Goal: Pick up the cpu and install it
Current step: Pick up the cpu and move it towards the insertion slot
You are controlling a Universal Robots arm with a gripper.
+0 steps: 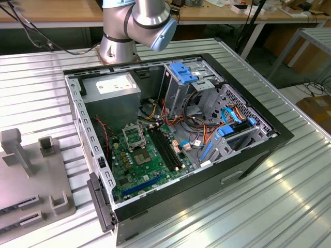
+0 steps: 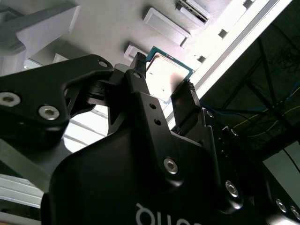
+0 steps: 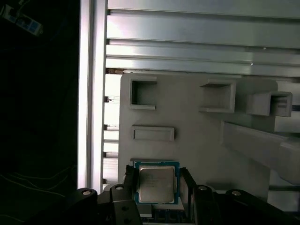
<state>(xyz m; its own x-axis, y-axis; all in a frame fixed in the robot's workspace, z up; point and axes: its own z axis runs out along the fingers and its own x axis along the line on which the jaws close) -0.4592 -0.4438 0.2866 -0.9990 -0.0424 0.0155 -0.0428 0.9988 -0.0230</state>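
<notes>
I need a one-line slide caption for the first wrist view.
The jaws hold the cpu above the grey fixture tray.

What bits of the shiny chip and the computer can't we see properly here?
1. The cpu: one side, behind the gripper in the second wrist view.
2. The socket: its pins, too small in the exterior view.
3. The arm: cut off by the exterior view's top edge.
</notes>
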